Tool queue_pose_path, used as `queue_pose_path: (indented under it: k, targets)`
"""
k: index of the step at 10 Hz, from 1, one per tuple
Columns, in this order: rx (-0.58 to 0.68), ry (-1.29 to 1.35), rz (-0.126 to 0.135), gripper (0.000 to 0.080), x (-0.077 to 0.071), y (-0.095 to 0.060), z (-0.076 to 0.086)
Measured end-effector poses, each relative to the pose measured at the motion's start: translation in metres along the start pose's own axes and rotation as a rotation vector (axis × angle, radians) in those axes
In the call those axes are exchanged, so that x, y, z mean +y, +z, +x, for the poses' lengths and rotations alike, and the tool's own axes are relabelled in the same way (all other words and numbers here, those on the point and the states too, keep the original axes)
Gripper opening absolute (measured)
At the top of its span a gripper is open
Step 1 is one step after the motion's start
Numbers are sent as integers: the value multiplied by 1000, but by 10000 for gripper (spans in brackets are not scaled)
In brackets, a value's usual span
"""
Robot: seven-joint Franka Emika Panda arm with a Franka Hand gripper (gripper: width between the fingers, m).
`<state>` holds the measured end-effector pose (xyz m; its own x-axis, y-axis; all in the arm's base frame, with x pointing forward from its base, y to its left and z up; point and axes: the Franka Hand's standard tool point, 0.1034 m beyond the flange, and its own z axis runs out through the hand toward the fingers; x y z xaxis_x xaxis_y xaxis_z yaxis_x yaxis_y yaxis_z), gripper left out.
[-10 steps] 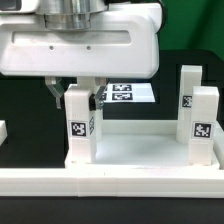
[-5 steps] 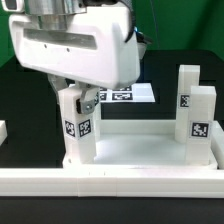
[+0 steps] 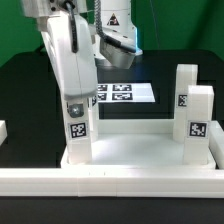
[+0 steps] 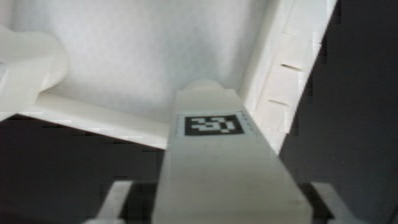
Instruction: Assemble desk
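Desk top [image 3: 130,160] lies upside down on the black desk, near its front edge, with two other legs [image 3: 200,120] upright at the tray's corners on the exterior view's right. The tool [image 3: 76,100] is closed partway, clamping the leg [image 3: 77,128] that stands in the tray's front corner on the exterior view's left. If the grip slips or the leg tilts, it could jam crooked in its socket, or the tray could drag. A second ago the tool showed its broad face; now it is turned edge-on.

A black table [image 3: 25,85] fills the scene under even light. The marker board [image 3: 125,93] lies flat on it. A long white rail [image 3: 110,181] crosses the foreground.
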<state>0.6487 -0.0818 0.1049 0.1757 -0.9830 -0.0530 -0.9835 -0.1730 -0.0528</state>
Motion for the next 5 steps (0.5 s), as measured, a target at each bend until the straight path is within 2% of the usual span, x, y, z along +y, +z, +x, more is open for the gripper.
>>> queue_pose_path:
  k: [2, 4, 5]
  targets:
    - [0, 29, -2, 302, 0, 1, -1]
    - [-3, -45, -7, 614, 1, 2, -2]
    - [-2, -105, -8, 614, 1, 1, -2]
